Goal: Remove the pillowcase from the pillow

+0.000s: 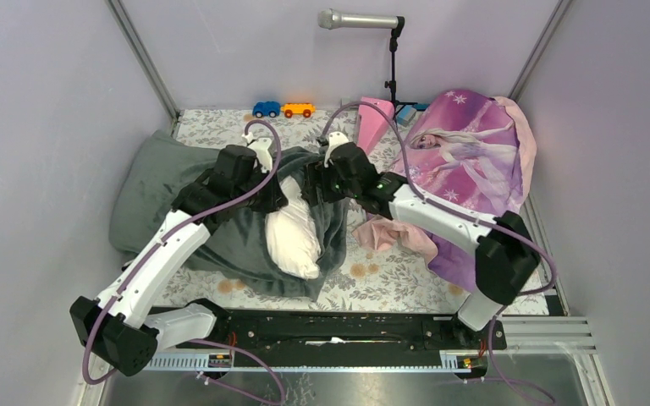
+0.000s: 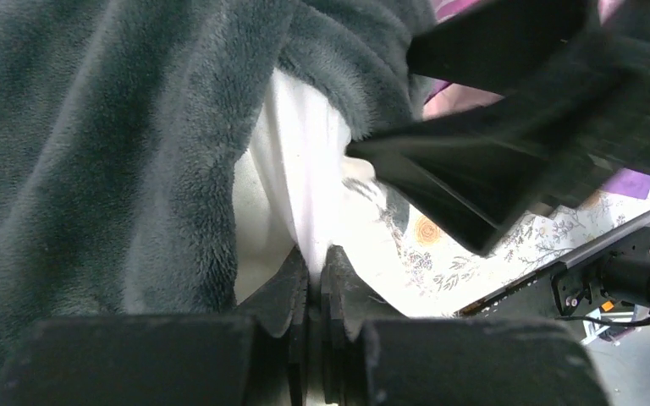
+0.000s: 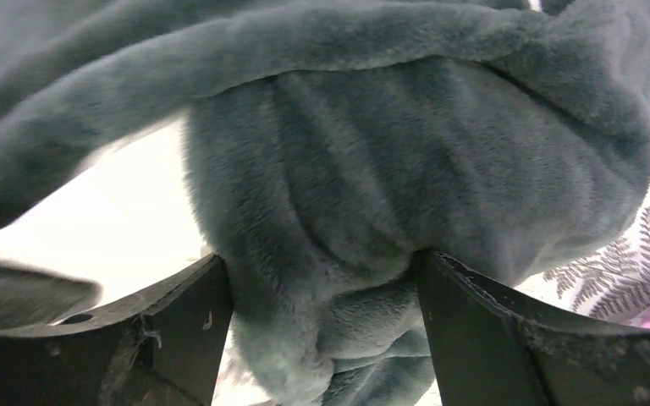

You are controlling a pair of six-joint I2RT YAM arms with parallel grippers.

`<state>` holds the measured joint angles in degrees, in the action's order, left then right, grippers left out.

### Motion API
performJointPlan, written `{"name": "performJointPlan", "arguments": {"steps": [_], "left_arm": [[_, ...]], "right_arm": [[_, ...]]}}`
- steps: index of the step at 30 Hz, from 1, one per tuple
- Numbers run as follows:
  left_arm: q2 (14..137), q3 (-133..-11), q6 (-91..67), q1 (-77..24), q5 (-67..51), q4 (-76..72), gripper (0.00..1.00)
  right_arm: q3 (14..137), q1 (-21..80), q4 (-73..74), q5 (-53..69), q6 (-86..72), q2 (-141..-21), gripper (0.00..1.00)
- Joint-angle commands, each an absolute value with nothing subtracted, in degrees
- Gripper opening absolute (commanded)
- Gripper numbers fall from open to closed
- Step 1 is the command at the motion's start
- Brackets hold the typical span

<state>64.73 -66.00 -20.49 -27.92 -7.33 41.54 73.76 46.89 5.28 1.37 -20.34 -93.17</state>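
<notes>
Counter [image 1: 381, 275]: covered by a floral-print cloth, walled on three sides. The pillowcase [image 1: 156, 190], dark grey-green fleece, lies across the left and centre of the counter, bunched and wrinkled, most of it heaped toward the left wall. Princess-print fabric [image 1: 474, 161], purple-pink, is draped over the far right corner, clear of the pillowcase. The pillow [image 1: 292, 233], white, is partly exposed: one end sticks out of the pillowcase opening toward the near edge at centre, and the rest is hidden under the fleece. Left arm [image 1: 165, 254] reaches in from the near left, right arm [image 1: 440, 216] from the near right, and both wrists meet over the opening. Left tool [image 2: 315, 271]: fingers pressed nearly together with a fold of white pillow cloth pinched between them, fleece just beside on the left. Right tool [image 3: 322, 271]: fingers stand wide apart, straddling a thick fold of pillowcase that touches both inner faces. Microphone [image 1: 360, 19] sits on a stand at the far wall. Blue toy car [image 1: 266, 109] and orange toy car [image 1: 298, 109] sit end to end at the far edge.
</notes>
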Motion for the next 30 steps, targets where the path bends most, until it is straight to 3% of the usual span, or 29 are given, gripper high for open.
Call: {"name": "performJointPlan", "arguments": {"steps": [1, 9, 17, 30], "left_arm": [[61.16, -66.51, -19.34, -27.77, -11.58, 37.57, 0.0], [57.94, -64.31, -18.57, -27.77, -7.07, 39.66, 0.0], [56.06, -65.25, -16.88, -27.77, -19.86, 38.58, 0.0], [48.14, -66.42, -25.03, -27.64, -38.79, 23.34, 0.0]], "right_arm": [[78.76, 46.46, 11.86, -10.17, -18.69, -97.67, 0.81], [74.07, 31.72, 8.22, -3.59, -24.33, -101.79, 0.73], [75.84, 27.58, 8.03, 2.69, -25.24, -107.67, 0.73], [76.67, 26.23, 7.1, 9.89, -25.7, -111.74, 0.76]]}}
